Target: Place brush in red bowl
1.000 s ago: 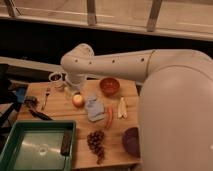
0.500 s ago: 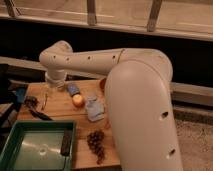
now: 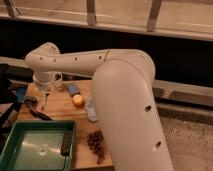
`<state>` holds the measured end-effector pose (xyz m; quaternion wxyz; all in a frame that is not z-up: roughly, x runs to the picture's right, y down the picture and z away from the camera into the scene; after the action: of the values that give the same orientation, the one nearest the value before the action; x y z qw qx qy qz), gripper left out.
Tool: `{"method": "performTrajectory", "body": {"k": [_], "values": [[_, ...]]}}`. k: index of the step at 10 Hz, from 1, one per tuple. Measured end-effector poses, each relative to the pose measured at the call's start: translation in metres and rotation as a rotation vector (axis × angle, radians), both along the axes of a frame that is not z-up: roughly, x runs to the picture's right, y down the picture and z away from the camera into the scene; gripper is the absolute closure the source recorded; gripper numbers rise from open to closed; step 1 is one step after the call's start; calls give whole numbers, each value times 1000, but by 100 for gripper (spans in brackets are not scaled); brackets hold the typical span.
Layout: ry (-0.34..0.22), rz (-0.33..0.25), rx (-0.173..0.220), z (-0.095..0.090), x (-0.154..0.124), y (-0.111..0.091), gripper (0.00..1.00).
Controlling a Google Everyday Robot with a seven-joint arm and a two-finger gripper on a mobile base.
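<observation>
Brush [image 3: 39,114] lies flat just under the claw [image 3: 43,90], a bit left, nothing holding it; claw should drop straight and pinch the slim handle, dodging the fork [image 3: 44,102] right beside; can't tell how wide the claw is; brush looks black, chunky head; red bowl is hidden behind the arm [image 3: 85,62].

The robot's thick white jointed arm [image 3: 125,105] is filling the middle and right of the view, with its broad glossy upper segment rising from the lower right corner. A slimmer white forearm section [image 3: 80,59] is stretching leftward, nearly level, to a rounded white elbow joint [image 3: 44,54] at the far left. Below that joint the short white cylindrical wrist [image 3: 45,77] is pointing straight down. The small pale two-finger gripper [image 3: 44,90] is hanging just beneath the wrist, aimed downward.
</observation>
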<state>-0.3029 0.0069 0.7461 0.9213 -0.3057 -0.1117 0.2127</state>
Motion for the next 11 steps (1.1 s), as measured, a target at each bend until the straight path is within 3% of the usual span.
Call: {"method": "performTrajectory", "body": {"k": [2, 4, 9, 11], "values": [[0, 9, 1, -1, -1, 0, 38], [0, 39, -7, 11, -1, 7, 38], [-71, 65, -54, 56, -44, 17, 38], [-124, 73, -61, 67, -63, 22, 38]]}}
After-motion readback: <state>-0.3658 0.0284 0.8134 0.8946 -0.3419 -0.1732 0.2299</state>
